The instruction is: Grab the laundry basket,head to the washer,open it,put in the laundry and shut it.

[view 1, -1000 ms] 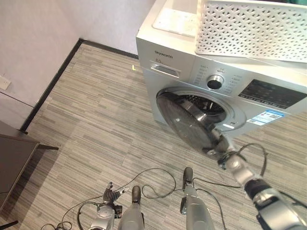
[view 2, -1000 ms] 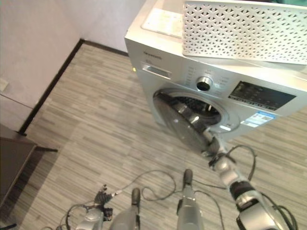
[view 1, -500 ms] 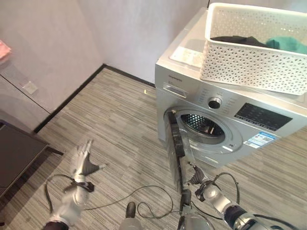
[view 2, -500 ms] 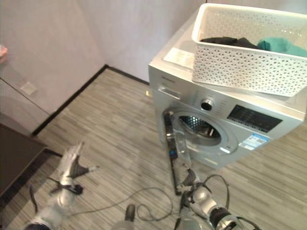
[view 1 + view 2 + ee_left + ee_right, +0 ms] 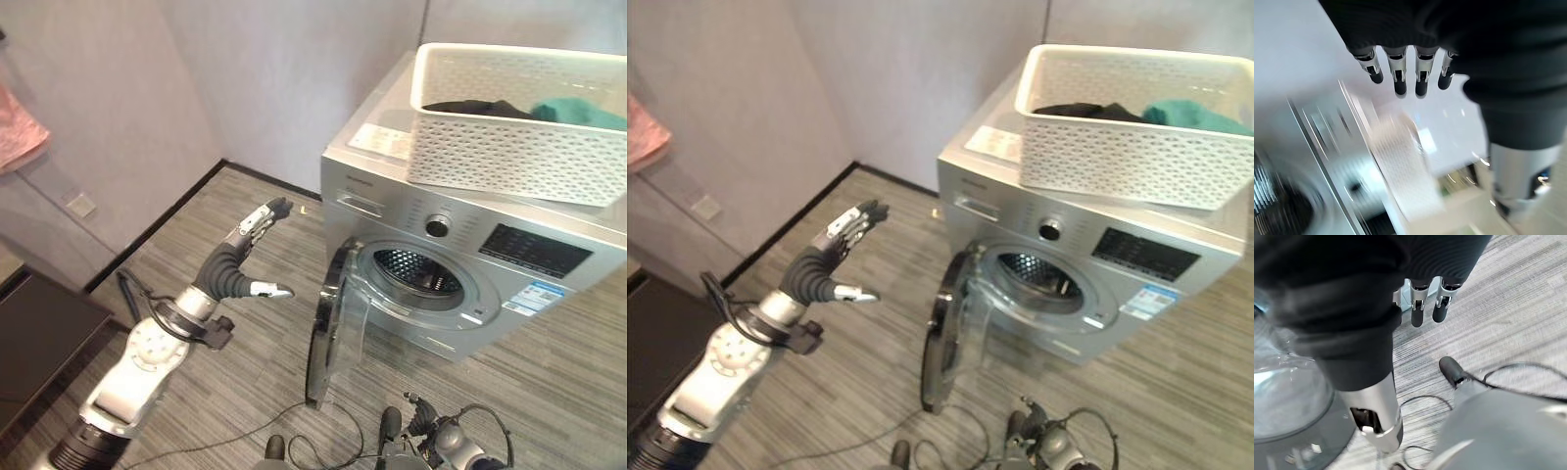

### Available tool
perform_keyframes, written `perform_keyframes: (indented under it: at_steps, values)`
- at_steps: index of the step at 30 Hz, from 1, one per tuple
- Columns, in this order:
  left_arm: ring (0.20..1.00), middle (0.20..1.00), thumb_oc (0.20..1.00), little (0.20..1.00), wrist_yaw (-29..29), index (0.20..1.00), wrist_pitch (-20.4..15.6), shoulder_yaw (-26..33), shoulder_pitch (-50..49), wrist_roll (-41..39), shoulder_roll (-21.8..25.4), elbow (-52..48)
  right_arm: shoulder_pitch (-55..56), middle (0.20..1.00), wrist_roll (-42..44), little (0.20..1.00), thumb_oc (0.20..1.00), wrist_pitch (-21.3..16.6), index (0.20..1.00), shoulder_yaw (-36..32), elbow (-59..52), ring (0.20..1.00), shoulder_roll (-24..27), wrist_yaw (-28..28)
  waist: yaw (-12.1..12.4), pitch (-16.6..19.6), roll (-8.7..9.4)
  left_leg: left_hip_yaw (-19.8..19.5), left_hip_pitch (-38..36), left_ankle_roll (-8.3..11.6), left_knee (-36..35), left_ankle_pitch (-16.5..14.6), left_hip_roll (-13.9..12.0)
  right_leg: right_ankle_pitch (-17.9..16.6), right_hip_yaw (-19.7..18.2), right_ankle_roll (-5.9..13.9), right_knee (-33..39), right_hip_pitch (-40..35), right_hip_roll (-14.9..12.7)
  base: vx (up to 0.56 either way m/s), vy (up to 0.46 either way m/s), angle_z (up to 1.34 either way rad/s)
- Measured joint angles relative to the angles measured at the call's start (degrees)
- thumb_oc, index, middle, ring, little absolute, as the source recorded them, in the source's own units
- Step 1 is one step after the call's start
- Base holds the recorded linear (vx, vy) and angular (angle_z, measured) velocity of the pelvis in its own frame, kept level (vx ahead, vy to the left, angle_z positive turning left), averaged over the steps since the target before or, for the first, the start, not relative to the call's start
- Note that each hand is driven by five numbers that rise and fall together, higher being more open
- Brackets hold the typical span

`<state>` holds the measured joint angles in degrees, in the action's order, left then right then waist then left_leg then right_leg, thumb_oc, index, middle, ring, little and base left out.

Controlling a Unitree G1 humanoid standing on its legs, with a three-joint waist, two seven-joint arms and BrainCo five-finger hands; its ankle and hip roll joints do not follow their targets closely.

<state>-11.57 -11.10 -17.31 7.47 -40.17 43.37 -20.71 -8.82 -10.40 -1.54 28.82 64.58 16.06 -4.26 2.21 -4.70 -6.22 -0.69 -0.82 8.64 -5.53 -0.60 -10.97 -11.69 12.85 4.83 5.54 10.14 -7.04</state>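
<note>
On top of the one washer (image 5: 460, 245) sits one white basket (image 5: 509, 117) with two garments, one dark (image 5: 475, 106), one teal (image 5: 578, 113). Since half a second ago the door (image 5: 328, 328) has swung wider and the left robot hand (image 5: 240, 259) has risen, spread wide, empty. By the floor, the right robot hand (image 5: 1425, 308) hangs loosely extended, holding nothing; its wrist view shows the door's glass close.

Silver front-load washer (image 5: 470, 264) at right, round glass door (image 5: 328, 328) swung open leftward. White perforated laundry basket (image 5: 509, 127) on top, holding dark and teal laundry (image 5: 578, 111).
</note>
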Motion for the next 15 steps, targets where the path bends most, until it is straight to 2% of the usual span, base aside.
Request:
perform_keyframes:
  at_steps: [1, 3, 4, 6, 7, 8, 11, 14, 15]
  values:
    - [1.000, 1.000, 1.000, 1.000, -0.8, 1.000, -0.2, -2.3, 0.5, -3.6, -2.5, 1.3, 0.3, 1.000, -0.3, 1.000, 1.000, 0.0, 1.000, 1.1, 0.0, 1.000, 0.2, 0.3, 0.0, 0.3, -0.27, 0.3, -0.2, -0.05, 0.0, -0.1, 0.1, 0.0, -0.2, 0.00, 0.0, -0.1, 0.1, 0.05, 0.028, -0.28]
    - [1.000, 1.000, 1.000, 1.000, -4.0, 1.000, 1.9, -11.4, 1.8, -11.7, -3.3, 3.2, 0.0, 1.000, -2.5, 1.000, 1.000, -1.1, 1.000, 1.6, 1.3, 1.000, 0.1, 0.5, -0.4, 0.4, -0.33, 1.3, -0.5, -0.02, 0.0, -0.3, 0.2, 0.0, -1.1, -0.01, 0.0, 0.1, 0.3, 0.05, 0.019, -0.19]
    - [1.000, 1.000, 1.000, 1.000, -5.3, 1.000, 3.2, -15.3, 2.2, -15.0, -4.0, 4.9, -0.1, 1.000, -2.9, 1.000, 1.000, -1.2, 1.000, 1.6, 2.1, 1.000, 0.0, 0.4, -1.4, 0.4, -0.34, 1.4, -0.6, -0.03, 0.0, -0.4, 0.2, 0.0, -1.2, 0.02, -0.1, 0.1, 0.3, 0.02, 0.006, -0.06]
    - [1.000, 1.000, 1.000, 1.000, -5.7, 1.000, 5.6, -19.8, 2.7, -20.2, -7.4, 9.3, -0.6, 1.000, -4.1, 1.000, 1.000, -1.0, 1.000, 1.6, 2.4, 1.000, 0.0, 0.0, -2.1, 0.4, -0.25, 1.5, -1.0, -0.06, 0.0, -0.5, 0.3, -0.1, -1.4, 0.31, -0.5, -0.1, 0.2, -0.01, -0.007, -0.07]
    - [1.000, 1.000, 1.000, 1.000, -5.5, 1.000, 6.0, -19.9, 1.9, -22.1, -10.2, 10.9, -0.6, 1.000, -4.2, 1.000, 1.000, -1.0, 1.000, 1.6, 2.2, 1.000, 0.0, -0.3, -2.6, 0.4, -0.13, 1.5, -1.0, -0.18, 0.0, -0.6, 0.4, -0.1, -1.5, 0.33, -0.5, -0.1, 0.2, -0.03, -0.016, -0.03]
    - [1.000, 1.000, 1.000, 1.000, -2.7, 1.000, 5.9, -20.9, 1.6, -25.7, -18.6, 14.0, -0.2, 1.000, -4.0, 1.000, 1.000, -0.9, 1.000, 0.9, 2.6, 1.000, -0.2, -1.3, -3.3, 0.3, 0.58, 1.1, -0.6, -0.18, 0.3, -0.5, 0.6, 0.0, -1.5, 0.27, -0.5, 0.2, 0.0, -0.04, -0.009, 0.14]
    - [1.000, 1.000, 1.000, 1.000, 1.1, 1.000, 5.5, -22.8, 8.7, -27.4, -31.9, 16.9, -2.0, 1.000, -3.3, 1.000, 1.000, 0.1, 1.000, -0.7, 4.9, 1.000, -1.6, -3.4, -3.5, 0.3, 2.16, 0.7, 1.2, -0.33, 0.2, -0.3, 1.0, -0.3, -1.2, 0.41, -0.5, 1.6, -0.8, -0.01, 0.005, 0.11]
    - [1.000, 1.000, 1.000, 1.000, 2.8, 1.000, 3.4, -22.1, 12.1, -27.4, -36.1, 21.0, -2.1, 1.000, -2.1, 1.000, 1.000, 0.2, 1.000, -1.2, 4.0, 1.000, -1.1, -4.6, -5.4, 0.2, 2.52, 1.2, 1.3, -0.62, 0.0, -0.6, 1.1, -0.2, -1.5, 0.50, -0.5, 1.9, -0.8, -0.04, -0.015, -0.06]
    - [1.000, 1.000, 1.000, 1.000, 3.6, 1.000, 3.1, -22.0, 12.6, -27.4, -36.7, 22.9, -1.9, 1.000, -1.6, 1.000, 1.000, 0.3, 1.000, -1.2, 3.9, 1.000, -0.8, -4.7, -5.5, 0.4, 1.98, 1.2, 1.5, -0.66, 0.0, -0.6, 1.0, -0.1, -1.4, 0.52, -0.5, 2.0, -0.8, -0.04, -0.009, 0.00]
